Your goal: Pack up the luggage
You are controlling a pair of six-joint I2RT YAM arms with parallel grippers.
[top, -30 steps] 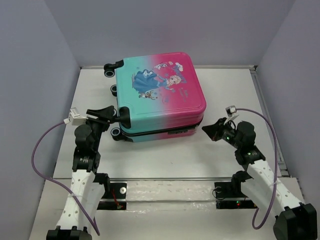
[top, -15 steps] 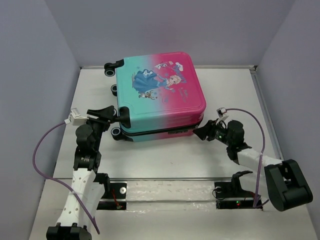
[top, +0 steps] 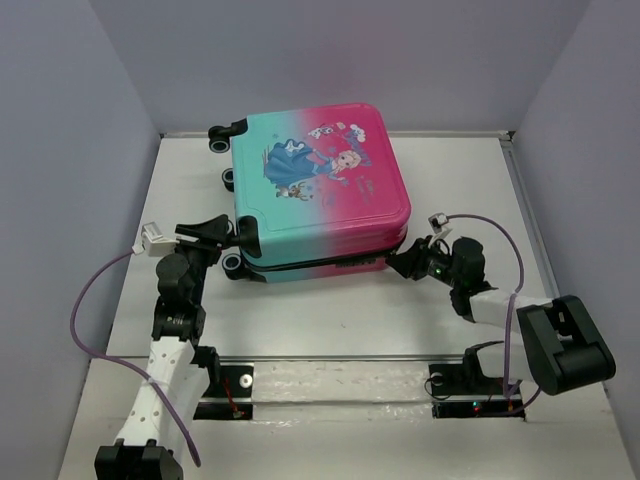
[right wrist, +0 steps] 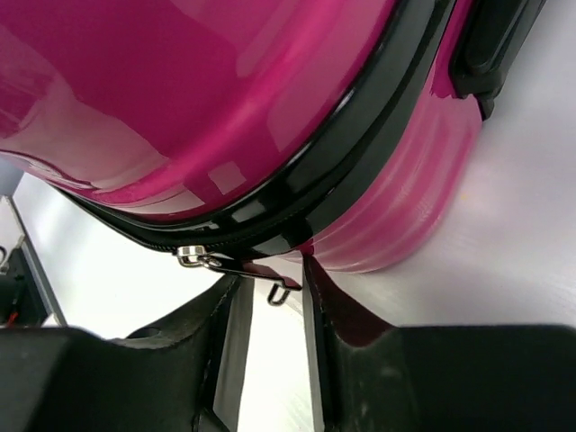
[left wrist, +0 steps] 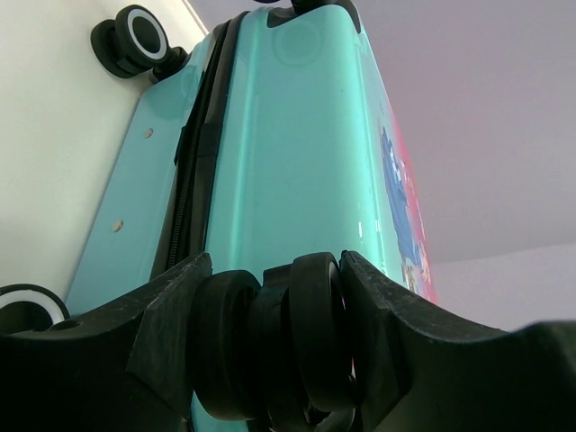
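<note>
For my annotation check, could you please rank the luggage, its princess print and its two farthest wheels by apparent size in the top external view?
1. The luggage.
2. Its princess print.
3. The far corner wheel and the wheel just nearer look alike; I would not rank them.

Luggage [top: 318, 190] flat; left pincer [top: 232, 238] at wheel, right pincer [top: 398, 262] at pink corner.

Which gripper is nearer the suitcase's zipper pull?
Right. The right gripper is right at the zipper pull on the pink end of the luggage; the left gripper straddles a wheel at the teal end.
</note>
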